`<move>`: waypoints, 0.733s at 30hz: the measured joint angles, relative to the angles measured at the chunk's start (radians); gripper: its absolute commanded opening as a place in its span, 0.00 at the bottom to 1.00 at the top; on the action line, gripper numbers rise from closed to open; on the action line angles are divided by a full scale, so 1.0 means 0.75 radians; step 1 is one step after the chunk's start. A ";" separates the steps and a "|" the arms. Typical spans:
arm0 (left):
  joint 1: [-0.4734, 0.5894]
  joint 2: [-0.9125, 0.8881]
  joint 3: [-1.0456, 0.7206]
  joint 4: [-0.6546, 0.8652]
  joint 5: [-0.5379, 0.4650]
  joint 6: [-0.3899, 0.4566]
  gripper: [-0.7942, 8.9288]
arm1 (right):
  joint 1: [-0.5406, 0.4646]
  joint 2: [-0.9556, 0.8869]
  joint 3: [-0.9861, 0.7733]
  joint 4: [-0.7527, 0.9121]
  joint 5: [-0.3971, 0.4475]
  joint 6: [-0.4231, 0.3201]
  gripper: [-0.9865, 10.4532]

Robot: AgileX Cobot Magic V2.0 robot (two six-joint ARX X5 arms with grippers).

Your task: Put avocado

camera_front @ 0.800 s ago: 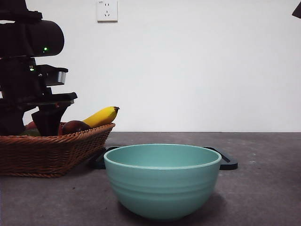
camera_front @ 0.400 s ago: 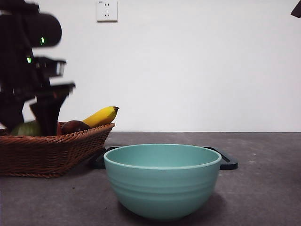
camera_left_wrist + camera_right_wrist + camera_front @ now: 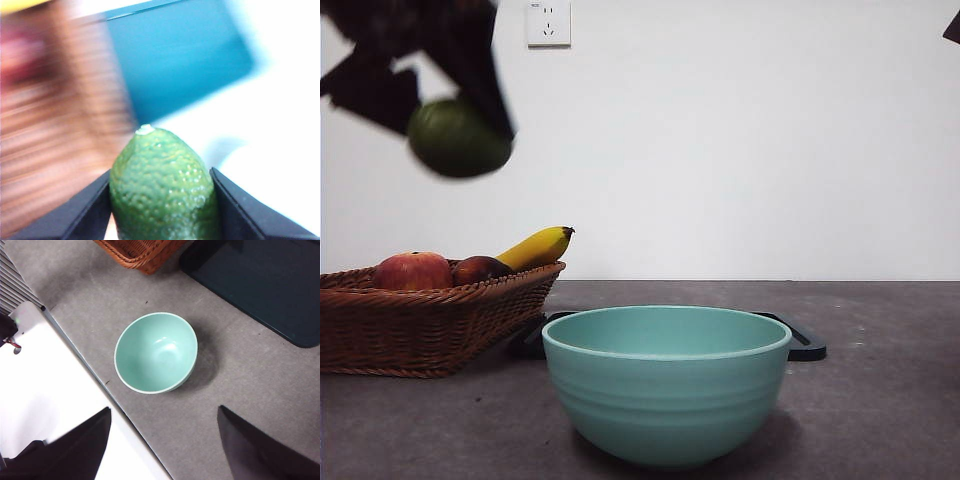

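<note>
Left gripper (image 3: 455,120) pinches avocado (image 3: 459,138) at upper left of frame, above basket (image 3: 430,320). Right gripper (image 3: 162,440) spread, high, right of bowl (image 3: 156,352).

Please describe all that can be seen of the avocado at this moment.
The avocado is a small, dull green fruit with pebbled, matte skin and a pale stem spot at its narrow end. It is held between the two black jaws of the left tool, which touch its sides. In the front view it hangs in the air, blurred, above the wicker basket.
</note>
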 measured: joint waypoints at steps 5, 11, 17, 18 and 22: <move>-0.193 -0.002 0.000 0.000 0.003 -0.004 0.29 | 0.000 0.000 0.000 0.000 0.000 0.000 0.38; -0.377 0.116 0.000 0.068 0.002 -0.006 0.29 | 0.000 0.000 0.000 0.000 0.000 0.001 0.38; -0.485 0.284 0.000 0.155 -0.020 -0.004 0.29 | 0.000 0.000 0.000 0.000 0.000 0.001 0.38; -0.500 0.316 0.000 0.161 -0.044 -0.002 0.29 | 0.000 0.000 0.000 0.000 0.000 0.001 0.38; -0.548 0.467 0.000 0.216 -0.119 0.014 0.29 | 0.000 0.000 0.000 0.000 0.000 0.001 0.38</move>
